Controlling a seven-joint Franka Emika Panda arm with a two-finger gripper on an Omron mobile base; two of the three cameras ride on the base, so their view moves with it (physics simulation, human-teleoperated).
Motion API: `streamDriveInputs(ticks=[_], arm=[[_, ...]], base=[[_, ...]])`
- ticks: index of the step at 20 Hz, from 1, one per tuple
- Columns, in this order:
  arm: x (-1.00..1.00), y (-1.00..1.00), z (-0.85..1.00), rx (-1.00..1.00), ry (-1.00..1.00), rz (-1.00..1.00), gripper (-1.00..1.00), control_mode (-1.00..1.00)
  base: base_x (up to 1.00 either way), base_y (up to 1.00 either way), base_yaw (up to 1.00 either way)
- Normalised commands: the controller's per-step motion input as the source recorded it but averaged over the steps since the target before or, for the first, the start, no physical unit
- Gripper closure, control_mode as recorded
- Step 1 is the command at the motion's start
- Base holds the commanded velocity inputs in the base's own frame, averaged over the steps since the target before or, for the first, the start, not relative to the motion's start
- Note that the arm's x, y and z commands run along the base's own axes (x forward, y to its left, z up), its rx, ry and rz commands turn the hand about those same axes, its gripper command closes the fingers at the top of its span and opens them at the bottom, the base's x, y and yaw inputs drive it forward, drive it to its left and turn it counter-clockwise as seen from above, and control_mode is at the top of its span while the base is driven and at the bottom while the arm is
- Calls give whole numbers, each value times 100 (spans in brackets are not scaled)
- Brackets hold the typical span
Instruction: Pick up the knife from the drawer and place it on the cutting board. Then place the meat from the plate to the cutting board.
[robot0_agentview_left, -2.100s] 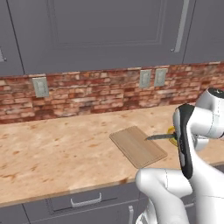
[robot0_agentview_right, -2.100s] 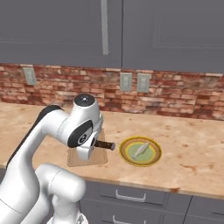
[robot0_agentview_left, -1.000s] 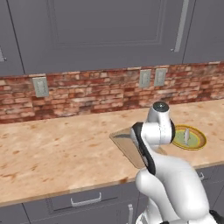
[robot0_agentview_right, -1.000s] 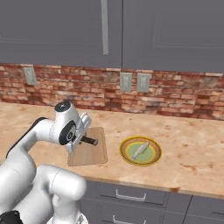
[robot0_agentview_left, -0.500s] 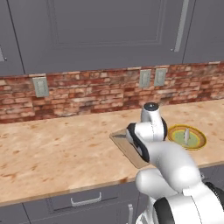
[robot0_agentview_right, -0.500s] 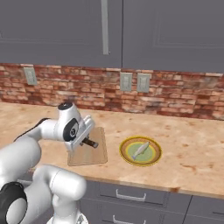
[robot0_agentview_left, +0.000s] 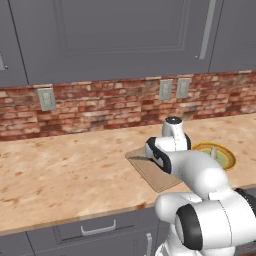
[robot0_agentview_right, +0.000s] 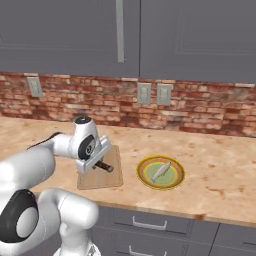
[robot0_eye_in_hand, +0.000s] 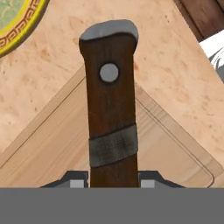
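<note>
- The gripper (robot0_eye_in_hand: 112, 181) is clamped on the knife (robot0_eye_in_hand: 110, 100) by its dark brown handle; the two finger tips press either side of it at the bottom of the hand view.
- From the fingers the handle runs straight away, its grey-capped butt farthest out; the blade cannot be made out here.
- The cutting board (robot0_eye_in_hand: 175, 144) lies directly under the knife. In the right base view the handle (robot0_agentview_right: 104, 166) pokes out of the hand low over the board (robot0_agentview_right: 107, 177). Whether it touches the wood I cannot tell.
- Judgement: what remains is a short lowering and release, the long axis kept within the board's edges.
- The plate (robot0_agentview_right: 161, 173) sits on the counter (robot0_agentview_right: 220, 170) just beside the board, on the arm's right, apart from it.
- The meat (robot0_agentview_right: 160, 171) lies in the plate's middle, its length slanted.
- No drawer stands open; the fronts below the counter are shut.
</note>
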Motion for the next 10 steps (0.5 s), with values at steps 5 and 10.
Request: streamDriveInputs(ticks=[5,10], arm=[[1,-8,-36,1,0,0,100,-100],[10,-7,-42,0,0,0,100,-100]], base=[[0,0,0],[0,0,0]])
